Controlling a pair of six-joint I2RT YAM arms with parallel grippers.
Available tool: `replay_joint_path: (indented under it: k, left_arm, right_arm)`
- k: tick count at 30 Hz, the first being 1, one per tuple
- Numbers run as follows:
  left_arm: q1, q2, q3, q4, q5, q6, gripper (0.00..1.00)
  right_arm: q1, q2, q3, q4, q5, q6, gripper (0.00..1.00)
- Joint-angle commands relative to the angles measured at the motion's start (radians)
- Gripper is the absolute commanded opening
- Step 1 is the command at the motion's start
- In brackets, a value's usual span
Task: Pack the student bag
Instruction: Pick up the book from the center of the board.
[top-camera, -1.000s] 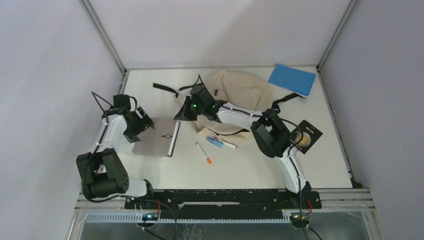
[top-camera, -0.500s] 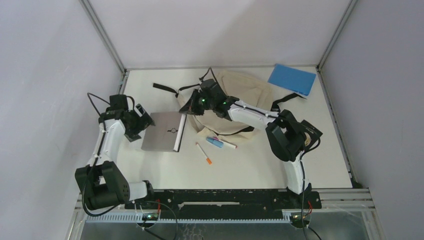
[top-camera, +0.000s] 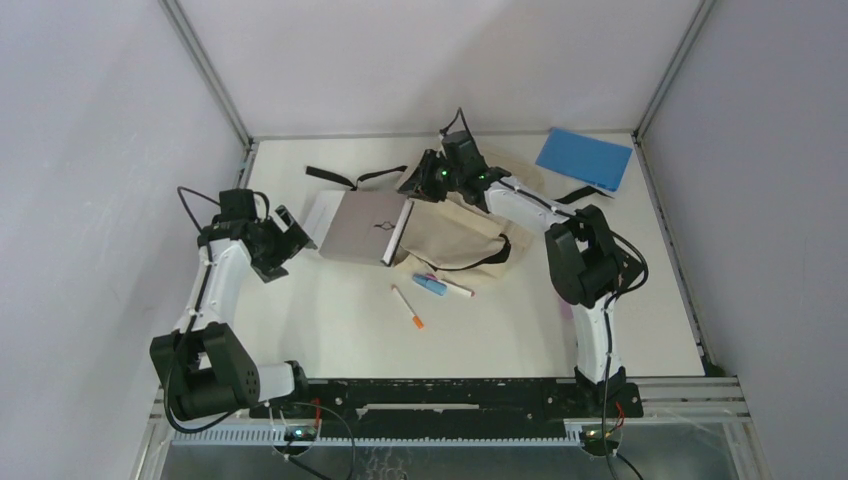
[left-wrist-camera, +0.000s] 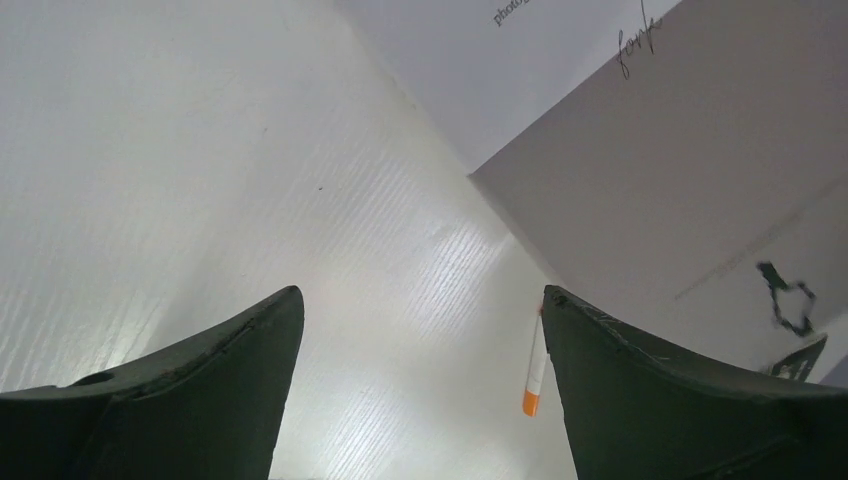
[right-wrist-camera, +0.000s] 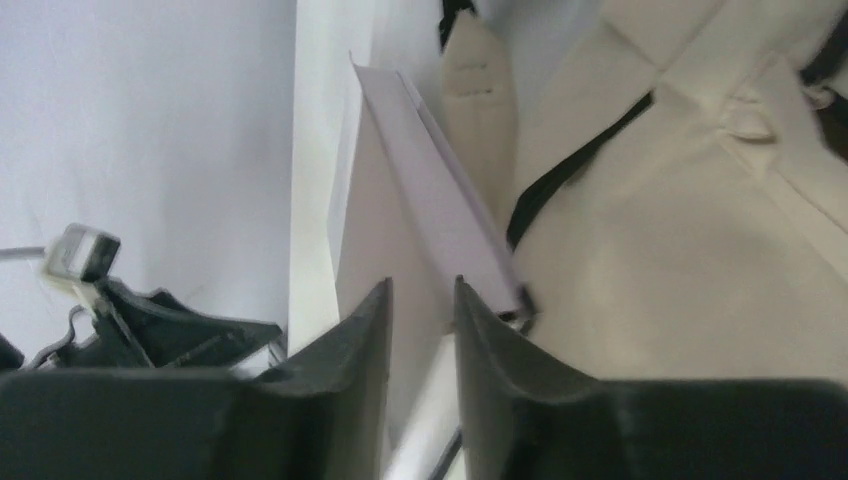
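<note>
Student bag (top-camera: 450, 235): flat, centred toward the far edge of the table (top-camera: 330, 320), with a grey book (top-camera: 362, 222) at its left side; cover script unreadable. Your left gripper (left-wrist-camera: 420, 295) gapes wide and empty. Your right gripper (right-wrist-camera: 422, 285) is a slit apart at the book; whether it holds it, you cannot tell.

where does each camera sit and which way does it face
Top external: fixed above and behind the arm bases, looking down on the white table; both whole arms, left gripper and right gripper show.
Left wrist: on the left arm, facing down at the table, a flat grey book and a white orange-tipped pen; own dark fingers spread wide.
Right wrist: on the right arm, facing the cream fabric backpack and the book's edge; own fingers near together.
Shared: both wrist views show the grey book.
</note>
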Motion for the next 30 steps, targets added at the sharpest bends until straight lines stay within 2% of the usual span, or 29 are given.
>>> replay_joint_path:
  k: [1, 3, 4, 13, 22, 30]
  left_arm:
    - [-0.005, 0.004, -0.034, 0.055, 0.043, 0.002, 0.94]
    - [-0.005, 0.023, -0.036, 0.064, 0.020, -0.004, 0.94]
    - [-0.003, 0.030, -0.036, 0.069, 0.012, -0.009, 0.95]
    - [0.008, 0.119, 0.008, 0.128, 0.050, -0.036, 0.96]
    - [0.007, 0.236, -0.008, 0.169, 0.086, -0.039, 0.94]
    - [0.008, 0.253, -0.014, 0.170, 0.099, -0.033, 0.94]
  right_arm:
    - [-0.027, 0.001, -0.019, 0.018, -0.026, -0.047, 0.58]
    - [-0.037, -0.037, -0.076, 0.051, -0.012, -0.049, 0.96]
    - [-0.043, -0.049, -0.094, 0.058, -0.010, -0.050, 0.99]
    - [-0.073, -0.055, -0.224, 0.163, -0.067, 0.041, 1.00]
    - [-0.040, 0.072, -0.139, 0.274, -0.166, 0.109, 1.00]
    - [-0.014, 0.176, -0.011, 0.311, -0.210, 0.168, 0.99]
